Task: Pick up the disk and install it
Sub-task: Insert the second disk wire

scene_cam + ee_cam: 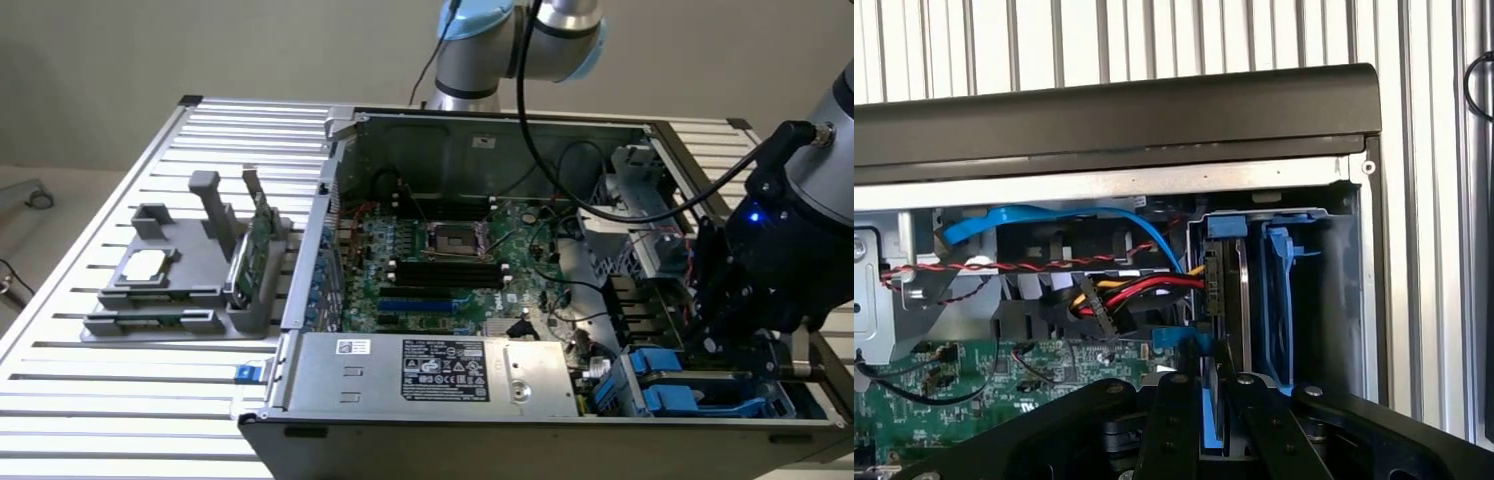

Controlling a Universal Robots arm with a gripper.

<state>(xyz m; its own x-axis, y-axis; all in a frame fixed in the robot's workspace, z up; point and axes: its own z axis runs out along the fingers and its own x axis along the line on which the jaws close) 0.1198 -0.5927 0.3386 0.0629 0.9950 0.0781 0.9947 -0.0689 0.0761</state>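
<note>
Standing edge-on in its bay, the disk (1216, 300) is clamped by the tool (1212, 420), label hidden.

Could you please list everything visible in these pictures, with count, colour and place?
Computer case: one, grey metal, open, on the slatted table.
Slatted table: one, silver, under everything.
Motherboard: one, green, on the case floor.
Power supply: one, silver with a black and white label, along the case's near edge.
Disk: one, grey in a blue carrier, standing on edge in the drive bay, clamped between the fingers.
Spare blue carrier: one, in the bay beside the disk.
Cables: several, red, yellow, black, blue, next to the bay.
Parts holder: one, grey, on the exterior view's left.
Gripper: one, black, closed on the disk.
</note>
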